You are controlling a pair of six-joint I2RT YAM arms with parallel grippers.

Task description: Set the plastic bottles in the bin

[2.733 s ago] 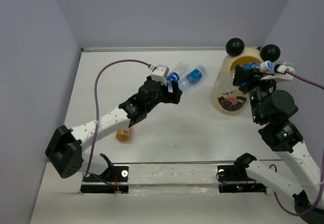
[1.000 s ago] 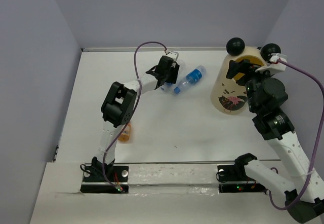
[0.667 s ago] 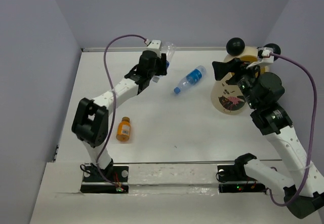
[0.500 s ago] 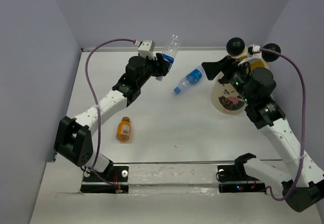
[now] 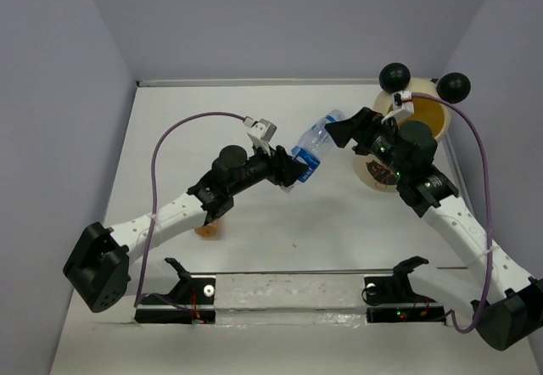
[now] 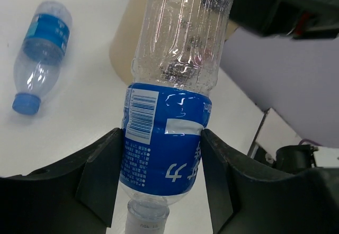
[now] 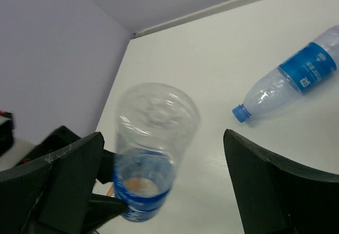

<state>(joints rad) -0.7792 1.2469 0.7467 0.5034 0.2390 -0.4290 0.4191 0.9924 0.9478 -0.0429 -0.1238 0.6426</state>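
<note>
On the white surface [image 5: 339, 239], the tall cream-yellow bin [image 5: 366, 159] stands upright at the far right, with a dark-and-pink print on its side. The right arm [image 5: 462, 222] crosses in front of it and hides part of its wall.

The left arm [image 5: 170, 214] stretches from the near left corner across the middle of the surface toward the bin. The right arm reaches from the near right, past the bin, toward the centre.

The left fingers [image 6: 100, 176] pinch a clear bottle [image 5: 310, 148] by its blue label, one finger on each side. This bottle is in the air, tilted, with its neck toward the left wrist and its base pointing up and away toward the bin. It hangs just left of the bin, not over the opening.

The right fingers [image 7: 265, 186] are spread wide and hold nothing. The base of the lifted bottle faces them and sits in the gap between them; no contact with either finger is visible.

A second clear bottle with a blue label and blue cap [image 7: 296, 80] lies on its side on the surface, behind the lifted one and near the bin.

A short orange bottle [image 5: 206, 229] lies near the left front, mostly hidden under the left arm.

Two black ball ears [image 5: 395, 76] sit on the bin's far rim.
</note>
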